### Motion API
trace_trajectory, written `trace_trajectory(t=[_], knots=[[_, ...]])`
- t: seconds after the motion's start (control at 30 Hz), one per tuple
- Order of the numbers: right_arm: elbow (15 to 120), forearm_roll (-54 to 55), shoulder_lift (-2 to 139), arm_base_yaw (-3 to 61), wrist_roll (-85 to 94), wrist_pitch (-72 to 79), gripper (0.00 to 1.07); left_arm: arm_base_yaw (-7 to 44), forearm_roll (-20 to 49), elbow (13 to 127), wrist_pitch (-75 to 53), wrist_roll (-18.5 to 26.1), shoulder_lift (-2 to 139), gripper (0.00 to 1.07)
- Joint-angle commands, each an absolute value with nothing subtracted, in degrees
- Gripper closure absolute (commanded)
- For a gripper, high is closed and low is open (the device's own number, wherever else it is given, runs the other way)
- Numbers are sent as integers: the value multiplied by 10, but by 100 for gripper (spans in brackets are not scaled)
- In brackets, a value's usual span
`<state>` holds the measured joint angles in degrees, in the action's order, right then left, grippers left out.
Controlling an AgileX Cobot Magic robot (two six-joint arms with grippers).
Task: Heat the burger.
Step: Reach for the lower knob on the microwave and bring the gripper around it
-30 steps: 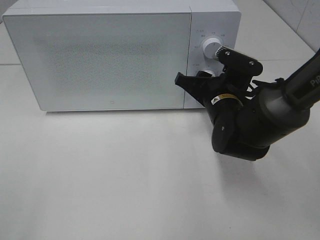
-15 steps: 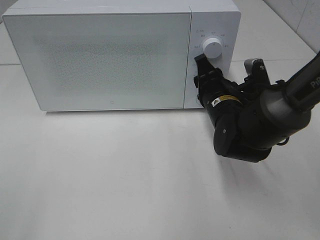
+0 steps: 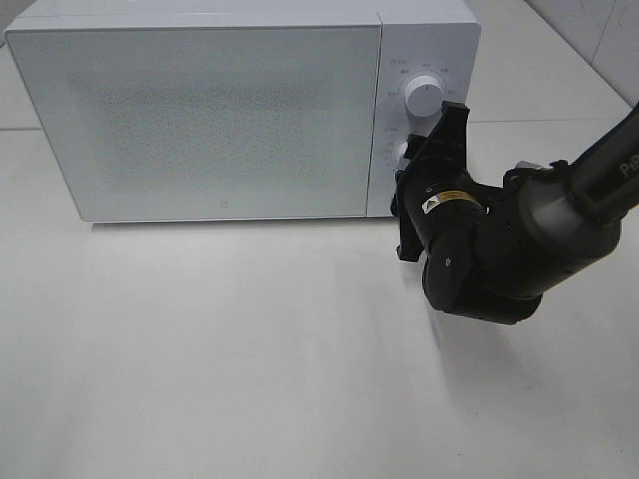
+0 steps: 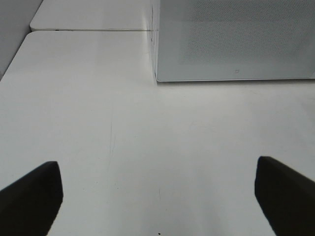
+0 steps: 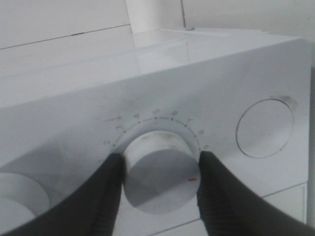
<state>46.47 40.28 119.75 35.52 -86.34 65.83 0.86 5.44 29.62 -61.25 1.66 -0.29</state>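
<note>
1. While the high camera takes in the whole microwave at 12 o'clock on the table, door shut and frosted, the black wrist blocks its sight of the grip itself.
2. Over to the right wrist camera, and there it is: the right gripper has its two fingers pressed against opposite sides of the lower dial, clamped on it.
3. Only that close view gives the ring of numerals round the dial, the small red mark on its face and a round button just beside it.
4. From high up the upper dial shows cleanly at 1 o'clock, clear of the gripper.
5. The left wrist camera has something the high view lacks: the left gripper, fingertips spread wide, with only bare table between them and the microwave's front corner ahead.
6. The burger shows in no view, and the frosted door does not let me tell whether it sits inside.
7. Pose now: the right arm reaches in from 3 o'clock, with its bulky wrist low over the table in front of the control panel.
8. The gripper is rolled so that one finger stands at 1 o'clock of the lower dial and the other at 7 o'clock.
</note>
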Motion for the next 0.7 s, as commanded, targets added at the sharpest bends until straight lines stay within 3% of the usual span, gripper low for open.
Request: trace_trajectory(t=[0.03,0.7], knots=[[490,296,1188,354,-888,680,107,6,58,296,-612,17,-13,9],[490,316,1188,354,-866,682,100,6,58,296,-612,17,-13,9]])
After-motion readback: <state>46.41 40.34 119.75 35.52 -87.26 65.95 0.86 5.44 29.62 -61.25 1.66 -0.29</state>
